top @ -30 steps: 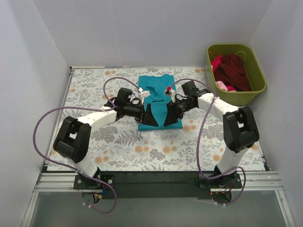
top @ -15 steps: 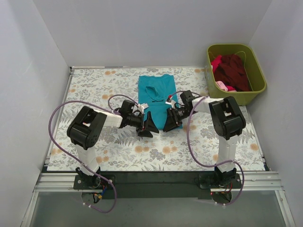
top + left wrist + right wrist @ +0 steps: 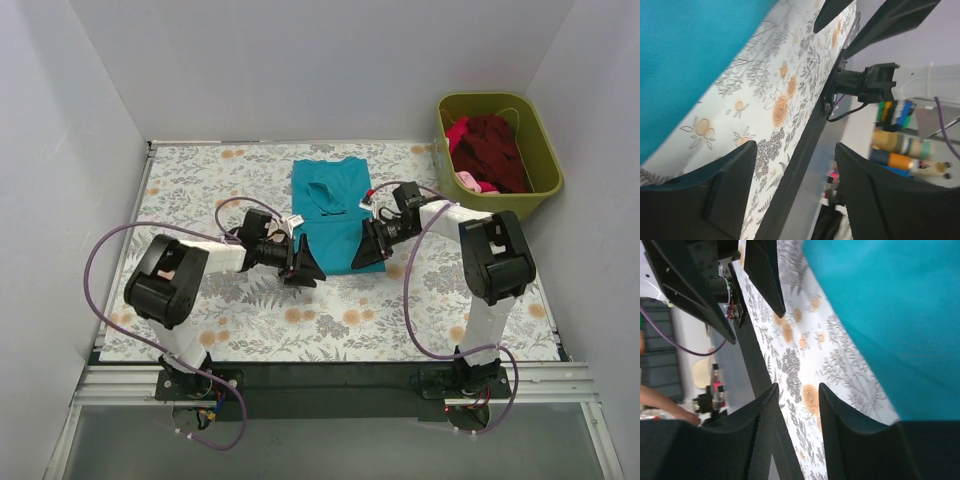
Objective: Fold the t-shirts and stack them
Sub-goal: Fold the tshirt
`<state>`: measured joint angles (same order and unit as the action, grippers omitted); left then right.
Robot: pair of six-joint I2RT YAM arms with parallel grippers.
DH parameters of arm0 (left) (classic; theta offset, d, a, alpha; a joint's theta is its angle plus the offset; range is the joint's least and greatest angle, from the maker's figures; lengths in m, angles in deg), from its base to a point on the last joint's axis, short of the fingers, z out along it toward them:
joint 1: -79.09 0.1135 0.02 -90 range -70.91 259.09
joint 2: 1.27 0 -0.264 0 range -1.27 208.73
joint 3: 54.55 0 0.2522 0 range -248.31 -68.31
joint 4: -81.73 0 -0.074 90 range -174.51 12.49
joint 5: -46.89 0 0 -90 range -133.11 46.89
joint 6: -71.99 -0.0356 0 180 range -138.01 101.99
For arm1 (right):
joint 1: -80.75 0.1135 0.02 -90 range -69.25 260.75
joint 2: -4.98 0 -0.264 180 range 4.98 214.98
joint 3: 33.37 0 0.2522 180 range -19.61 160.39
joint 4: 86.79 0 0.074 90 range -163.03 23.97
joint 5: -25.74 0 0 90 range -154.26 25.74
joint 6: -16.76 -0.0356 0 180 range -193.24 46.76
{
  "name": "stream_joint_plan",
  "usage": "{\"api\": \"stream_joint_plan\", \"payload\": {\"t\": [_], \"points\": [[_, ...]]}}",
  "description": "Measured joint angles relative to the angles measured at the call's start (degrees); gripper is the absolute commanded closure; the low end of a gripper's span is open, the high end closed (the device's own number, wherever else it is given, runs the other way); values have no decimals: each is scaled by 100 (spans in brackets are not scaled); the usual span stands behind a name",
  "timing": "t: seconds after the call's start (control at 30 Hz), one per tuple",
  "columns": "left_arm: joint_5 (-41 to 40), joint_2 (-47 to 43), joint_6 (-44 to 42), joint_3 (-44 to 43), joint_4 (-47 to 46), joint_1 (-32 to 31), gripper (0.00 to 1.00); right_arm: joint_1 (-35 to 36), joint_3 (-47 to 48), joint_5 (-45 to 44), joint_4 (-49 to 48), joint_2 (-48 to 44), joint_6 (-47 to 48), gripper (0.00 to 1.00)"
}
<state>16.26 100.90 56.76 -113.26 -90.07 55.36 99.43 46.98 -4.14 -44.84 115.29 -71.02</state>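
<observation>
A teal t-shirt (image 3: 331, 205) lies folded lengthwise into a narrow strip on the floral table cover, collar toward the back. It fills the upper left of the left wrist view (image 3: 685, 55) and the upper right of the right wrist view (image 3: 895, 305). My left gripper (image 3: 308, 268) is open and empty, low beside the shirt's near left corner. My right gripper (image 3: 364, 252) is open and empty beside the shirt's near right corner. A dark maroon shirt (image 3: 495, 147) with pink cloth (image 3: 457, 132) lies bunched in the bin.
The olive-green bin (image 3: 543, 160) stands at the back right by the wall. The floral table cover (image 3: 200, 200) spreads around the shirt. The black front rail (image 3: 330, 375) runs along the near edge. Grey walls close the sides and back.
Both grippers closed a little and stayed at the shirt's near end, where they flank its near corners. The shirt lies flat, its length unchanged.
</observation>
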Motion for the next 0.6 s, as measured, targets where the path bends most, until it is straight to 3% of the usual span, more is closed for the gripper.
{"api": "stream_joint_plan", "payload": {"t": [0.2,0.43,0.6], "points": [[-358,-1220,-1631,-472,1250,-2,59,-37,256,-903,649,-1086,1196,59],[-1558,-1233,-4216,-1036,2406,-33,62,-61,275,-2763,822,-1246,2728,65],[-2236,-719,-5390,-1036,2776,-144,62,2,275,-3567,708,-1174,3434,66]]}}
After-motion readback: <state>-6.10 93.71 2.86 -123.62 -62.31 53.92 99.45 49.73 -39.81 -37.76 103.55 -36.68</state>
